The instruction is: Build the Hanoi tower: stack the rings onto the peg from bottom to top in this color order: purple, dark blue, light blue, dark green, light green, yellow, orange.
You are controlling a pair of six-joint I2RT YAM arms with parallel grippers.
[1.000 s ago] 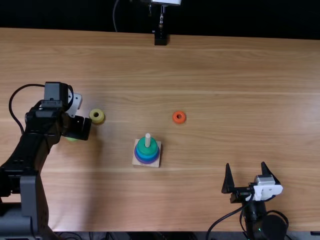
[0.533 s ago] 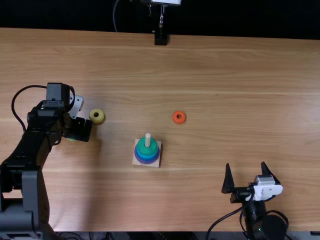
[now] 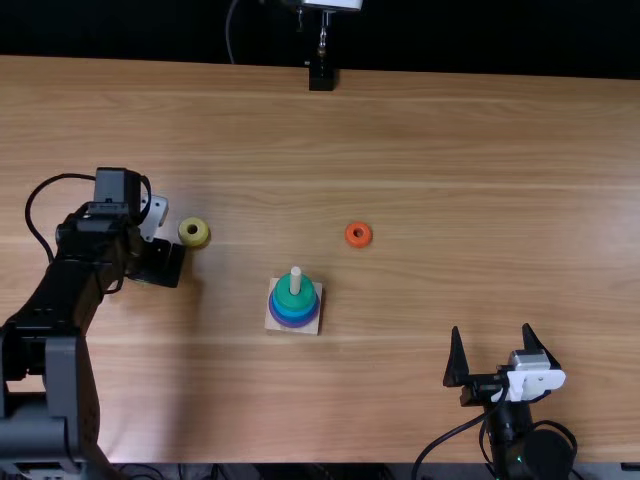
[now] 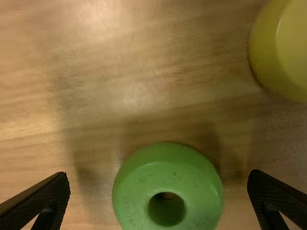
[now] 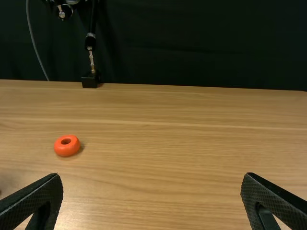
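My left gripper [image 3: 158,262] hangs low over the table's left side, beside the yellow ring [image 3: 194,232]. In the left wrist view, the open left gripper [image 4: 159,199] has the light green ring [image 4: 168,187] between its spread fingers, with the yellow ring [image 4: 283,50] off to one side. The peg [image 3: 295,281] stands on a square wooden base with a dark green ring [image 3: 294,299] on top, above light blue, dark blue and purple. The orange ring [image 3: 358,234] lies flat. At the near right rests my open right gripper [image 3: 500,345]; its wrist view shows the right gripper [image 5: 152,199] empty.
The wooden table [image 3: 450,150] runs back to a black curtain. A black mount [image 3: 321,77] stands at the table's far edge. The peg's base [image 3: 308,326] sits between the two arms, nearer the left one.
The left gripper has shifted slightly toward the near side, covering the light green ring's edge in the top view. The right arm and the peg stack have stayed still.
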